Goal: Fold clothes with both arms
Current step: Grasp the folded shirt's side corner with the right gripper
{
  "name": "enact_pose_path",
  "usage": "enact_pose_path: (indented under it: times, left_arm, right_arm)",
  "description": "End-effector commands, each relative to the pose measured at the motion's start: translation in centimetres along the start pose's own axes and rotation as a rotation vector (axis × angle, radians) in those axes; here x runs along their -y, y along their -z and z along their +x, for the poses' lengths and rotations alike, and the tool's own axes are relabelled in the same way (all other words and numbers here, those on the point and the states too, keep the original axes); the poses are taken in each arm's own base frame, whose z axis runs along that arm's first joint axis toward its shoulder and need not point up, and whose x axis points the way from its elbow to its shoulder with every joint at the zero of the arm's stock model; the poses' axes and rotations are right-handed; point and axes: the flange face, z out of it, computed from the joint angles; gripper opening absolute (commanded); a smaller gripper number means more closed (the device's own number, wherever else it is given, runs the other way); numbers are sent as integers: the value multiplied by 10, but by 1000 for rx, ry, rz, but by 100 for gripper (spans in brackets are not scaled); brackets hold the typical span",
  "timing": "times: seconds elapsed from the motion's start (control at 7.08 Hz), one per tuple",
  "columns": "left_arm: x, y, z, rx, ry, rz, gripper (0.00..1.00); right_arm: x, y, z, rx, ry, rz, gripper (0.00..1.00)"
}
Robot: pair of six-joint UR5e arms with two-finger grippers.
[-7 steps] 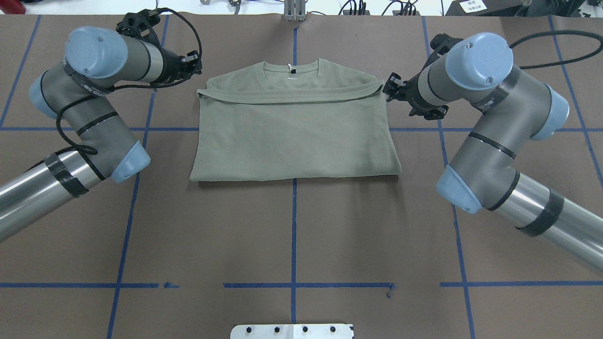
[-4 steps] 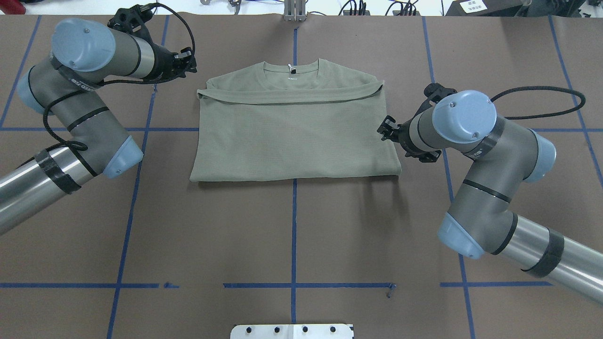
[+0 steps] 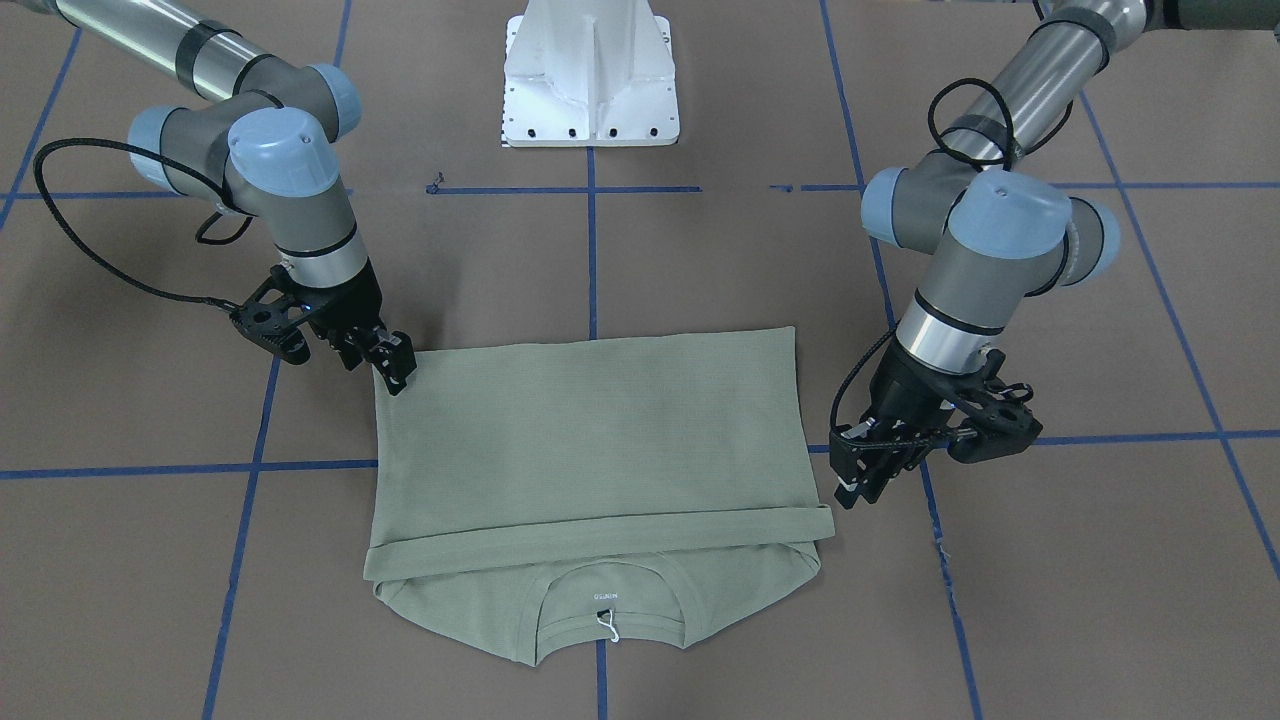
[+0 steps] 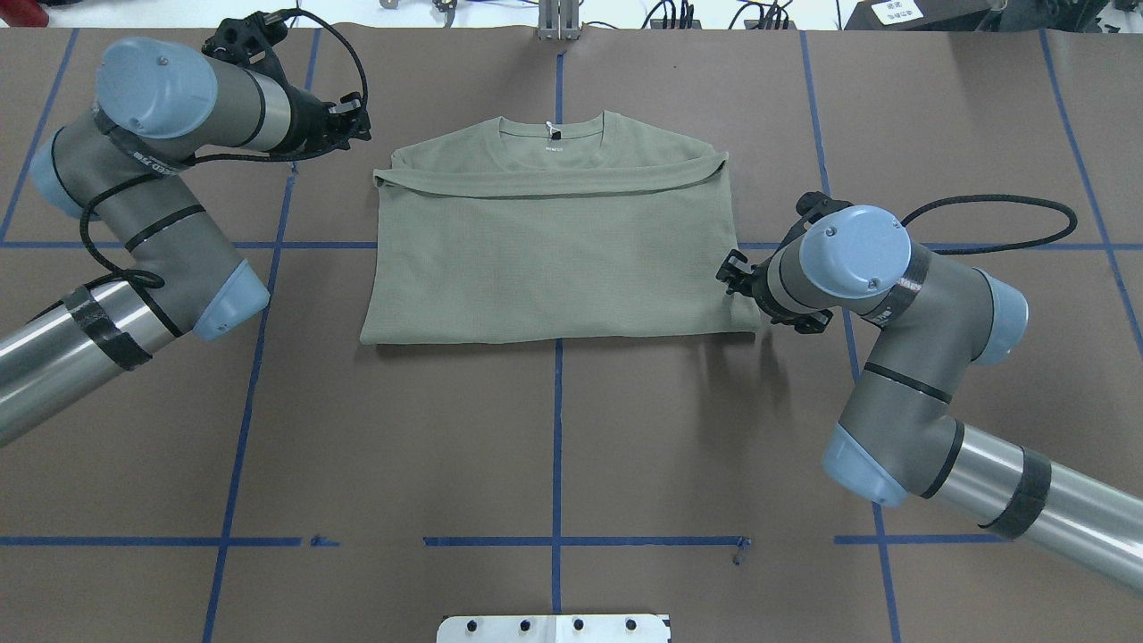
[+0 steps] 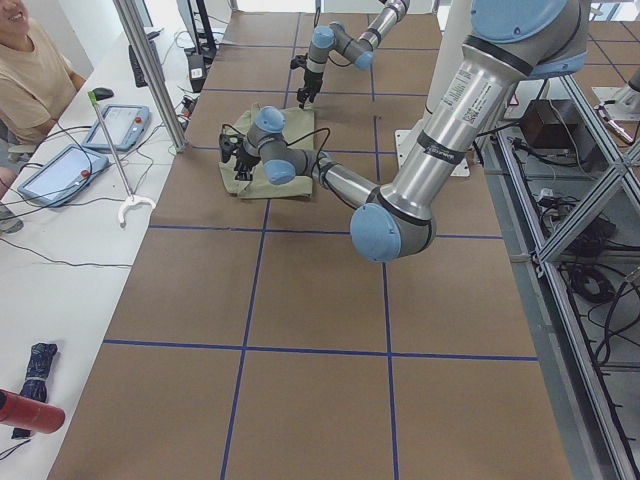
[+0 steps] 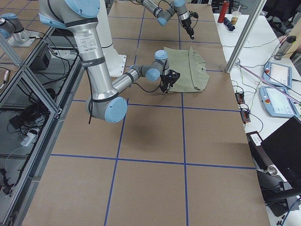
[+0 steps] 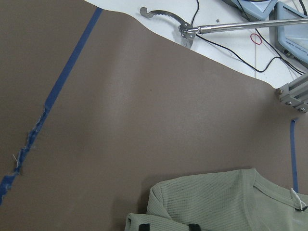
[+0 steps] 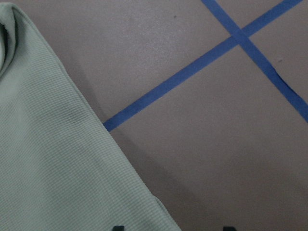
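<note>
The sage-green shirt (image 4: 554,250) lies flat on the brown table, folded into a rectangle, with the collar and white label (image 4: 554,134) at the far side. It also shows in the front view (image 3: 590,440). My left gripper (image 4: 361,121) (image 3: 852,482) is open and empty, hovering just off the shirt's far left corner, apart from the cloth. My right gripper (image 4: 729,272) (image 3: 396,368) is open, low at the shirt's right edge near its near right corner. In the right wrist view the cloth edge (image 8: 72,159) runs between the fingertips.
The white base plate (image 3: 590,80) sits at the robot's side of the table. Blue tape lines (image 4: 556,446) cross the brown surface. Cables, tablets and a metal hook tool (image 7: 192,30) lie beyond the far table edge. An operator (image 5: 30,80) sits there.
My right gripper has moved along the shirt's right edge from the far fold corner toward the near corner. My left gripper drew slightly away from the far left corner.
</note>
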Motion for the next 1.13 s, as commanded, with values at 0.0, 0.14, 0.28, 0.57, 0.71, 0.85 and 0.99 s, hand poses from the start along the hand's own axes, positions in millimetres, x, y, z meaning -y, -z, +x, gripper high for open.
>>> enact_pose_path:
  times: [0.0,0.14,0.28,0.57,0.71,0.85,0.99]
  left_arm:
    - [0,0,2,-1,0,1,38]
    - [0,1,3,-3,-1,3,38]
    - [0,0,2,-1,1,2,38]
    - [-1,1,7,-8,1,-3,38]
    - [-1,5,11,-25,0,-5,38]
    - [-11,20,22,-69,-9,-60,38]
    - [-26,40,36,-119,-19,-145,39]
  right_arm:
    - [-4,5,-3,11,-98,-9,1]
    - [-7,5,-4,10,-102,-15,0]
    - [-7,5,-4,11,-100,-17,0]
    - [-8,17,-5,31,-97,-26,0]
    - [-19,49,6,59,-85,-67,0]
    - [-26,79,40,69,-74,-116,0]
    - [-50,109,77,69,-41,-171,0]
